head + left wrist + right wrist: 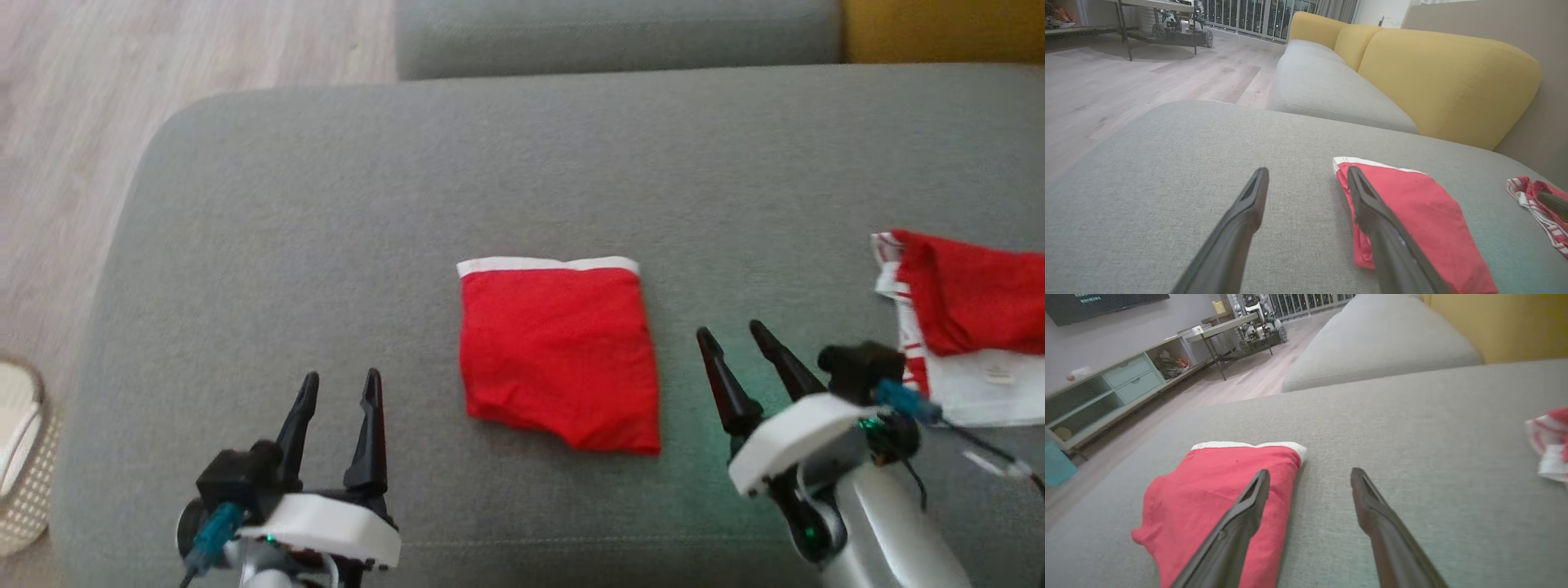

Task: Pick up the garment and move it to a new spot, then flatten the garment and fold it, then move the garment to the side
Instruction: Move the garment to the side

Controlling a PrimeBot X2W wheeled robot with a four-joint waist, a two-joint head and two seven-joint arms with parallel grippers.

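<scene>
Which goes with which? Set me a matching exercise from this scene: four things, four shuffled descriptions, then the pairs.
1 red garment
2 striped cloth
3 left claw
4 backrest

a yellow
b open, empty
c folded, middle of the sofa
d rumpled, far right on it

Pairs: 1-c, 2-d, 3-b, 4-a

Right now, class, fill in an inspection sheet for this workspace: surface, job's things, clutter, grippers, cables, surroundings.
Surface: grey cushion, bare around the cloths.
Job's things: red garment, folded to a rough square, white band at far edge, mid-cushion.
Clutter: crumpled red-and-white cloth at the right edge.
Grippers: left gripper and right gripper open, empty, flanking the garment, apart from it.
Cables: blue-plugged lead at the left wrist, another at the right.
Surroundings: wood floor, yellow backrest, basket.
</scene>
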